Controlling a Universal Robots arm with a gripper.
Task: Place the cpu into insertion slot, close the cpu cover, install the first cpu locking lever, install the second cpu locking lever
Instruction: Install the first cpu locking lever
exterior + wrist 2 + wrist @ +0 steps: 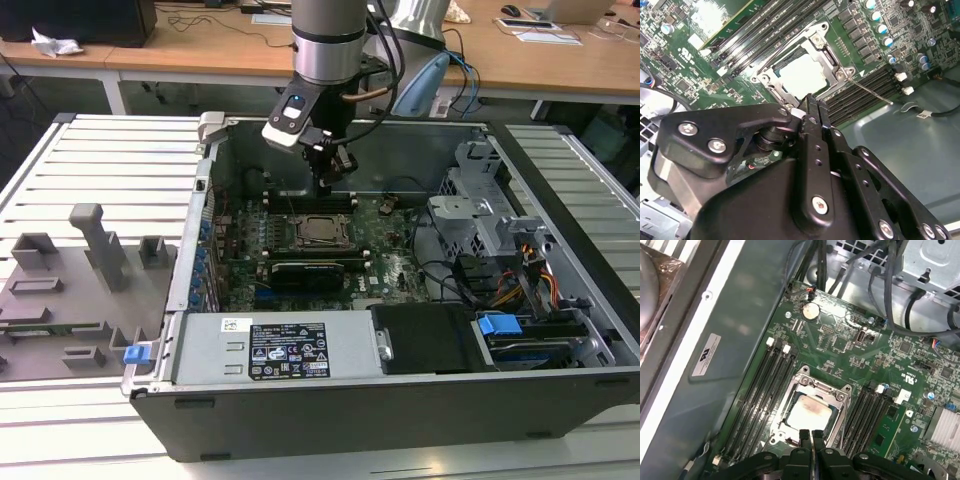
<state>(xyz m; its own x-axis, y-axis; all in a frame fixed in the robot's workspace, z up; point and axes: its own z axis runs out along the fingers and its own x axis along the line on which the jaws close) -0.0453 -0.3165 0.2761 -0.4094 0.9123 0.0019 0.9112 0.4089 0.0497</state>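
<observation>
In the exterior view the claw [325, 186] hung inside the open computer case [400, 420], its two fingers nearly closed with nothing to be seen between them, at about 12 o'clock from the cpu [320, 230]. In the first wrist view the cpu lay flat in the insertion slot [785, 421], with the cpu cover [816, 383] lying around it so that its pale top showed through the window. The nearly closed fingertips hung a little above the cover, clear of it.

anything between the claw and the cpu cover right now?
Nothing visible. The claw hangs just over one edge of the cover, with the chip showing through its window. The memory slots flank it on both sides, not in between.
</observation>
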